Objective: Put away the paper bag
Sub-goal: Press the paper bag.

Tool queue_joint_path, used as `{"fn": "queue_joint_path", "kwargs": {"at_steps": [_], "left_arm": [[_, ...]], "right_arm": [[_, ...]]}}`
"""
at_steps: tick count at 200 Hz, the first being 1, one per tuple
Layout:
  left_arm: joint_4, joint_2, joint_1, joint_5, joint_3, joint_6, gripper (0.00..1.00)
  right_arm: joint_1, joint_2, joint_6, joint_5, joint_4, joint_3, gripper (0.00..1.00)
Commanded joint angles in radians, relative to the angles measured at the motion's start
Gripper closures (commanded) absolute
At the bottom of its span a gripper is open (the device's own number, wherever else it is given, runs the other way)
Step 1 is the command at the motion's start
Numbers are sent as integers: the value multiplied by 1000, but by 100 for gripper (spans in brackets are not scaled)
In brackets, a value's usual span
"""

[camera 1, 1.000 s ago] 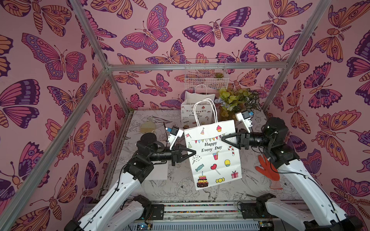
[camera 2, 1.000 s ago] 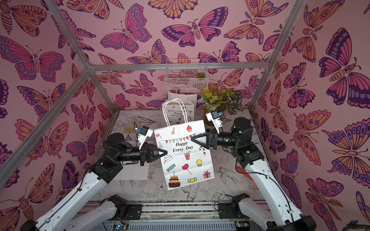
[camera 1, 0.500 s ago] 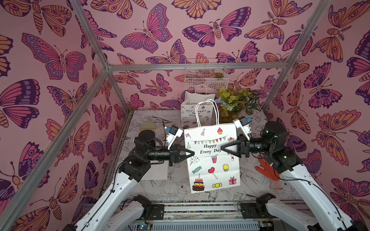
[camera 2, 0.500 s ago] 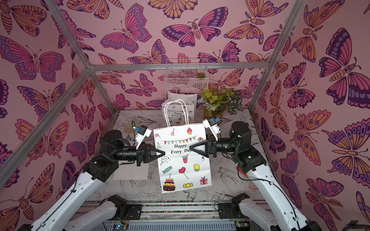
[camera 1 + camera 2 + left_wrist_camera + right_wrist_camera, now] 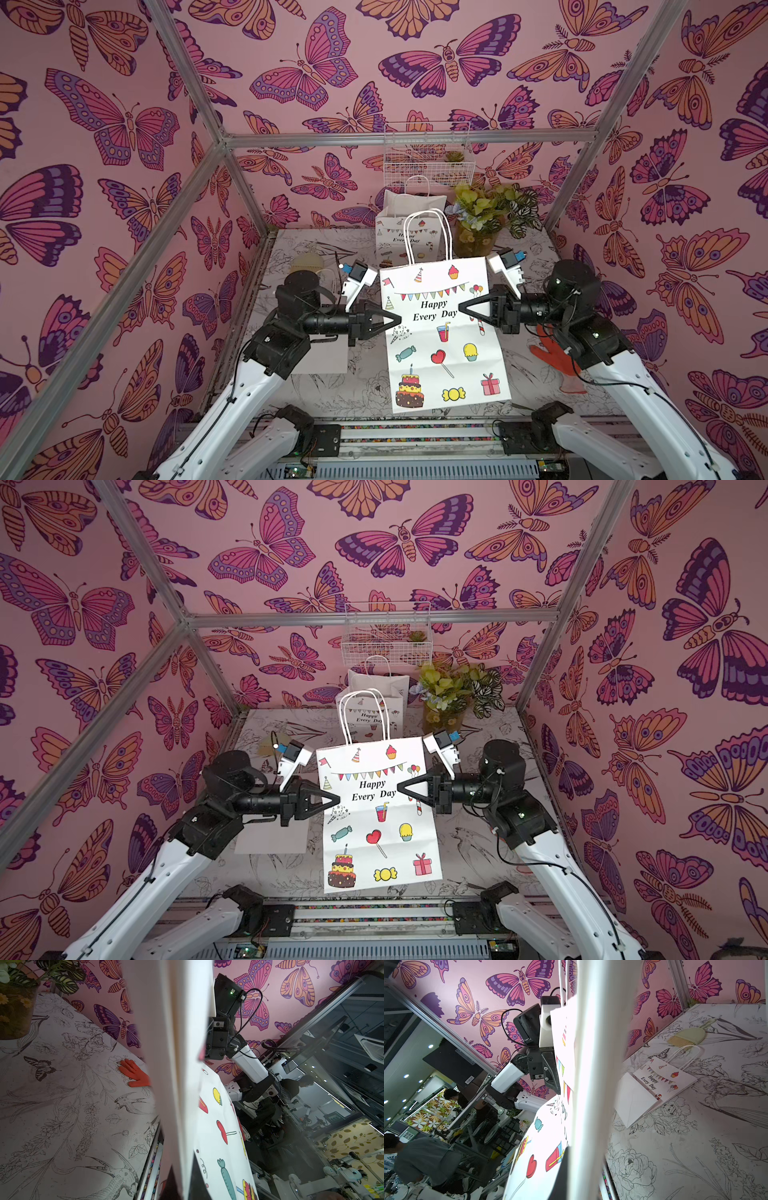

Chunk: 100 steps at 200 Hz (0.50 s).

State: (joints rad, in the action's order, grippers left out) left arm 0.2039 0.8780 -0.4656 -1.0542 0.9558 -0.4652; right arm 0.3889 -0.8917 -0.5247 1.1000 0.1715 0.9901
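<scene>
Holding the paper bag (image 5: 440,345) upright over the table (image 5: 357,390), near the front. Pinching its left edge with the left gripper (image 5: 395,320), closed tight. Pinching its right edge with the right gripper (image 5: 460,309), closed tight too. Seeing farther back a flat bag (image 5: 320,361) and an orange glove (image 5: 557,357). Seeing last, at the back, a standing bag (image 5: 395,237), a plant (image 5: 486,216) and a wire basket (image 5: 424,153).

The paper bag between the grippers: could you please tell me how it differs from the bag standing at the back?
The paper bag is pinched at its side edges by the left gripper and right gripper; the back bag stands on the table, untouched. The paper bag is pressed flat; the back bag looks opened out. Both are white with the same "Happy Every Day" print and white cord handles.
</scene>
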Motion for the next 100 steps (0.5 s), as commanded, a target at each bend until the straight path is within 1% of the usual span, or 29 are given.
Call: {"fn": "queue_joint_path", "kwargs": {"at_steps": [1, 6, 13, 21, 29, 52, 72, 100], "left_arm": [[-69, -13, 8, -11, 13, -17, 73], [-82, -11, 8, -20, 9, -27, 63], [-102, -12, 8, -32, 0, -42, 52], [-122, -14, 7, -44, -8, -55, 44], [-143, -15, 6, -51, -19, -69, 39], [-194, -18, -1, -62, -49, -98, 33], [-207, -16, -11, -72, -66, -102, 32], [-214, -15, -21, -76, -87, -104, 29]], "right_arm": [[10, 4, -22, -18, -33, 1, 100], [9, 5, -27, -22, -43, 1, 100], [9, 8, -30, -27, -51, 1, 100], [9, 11, -29, -32, -58, 2, 100], [7, 12, -28, -34, -60, 5, 100], [5, 5, -25, -34, -70, 8, 100], [5, -1, -36, -29, -90, 8, 100], [4, 5, -89, 0, -180, -1, 100]]}}
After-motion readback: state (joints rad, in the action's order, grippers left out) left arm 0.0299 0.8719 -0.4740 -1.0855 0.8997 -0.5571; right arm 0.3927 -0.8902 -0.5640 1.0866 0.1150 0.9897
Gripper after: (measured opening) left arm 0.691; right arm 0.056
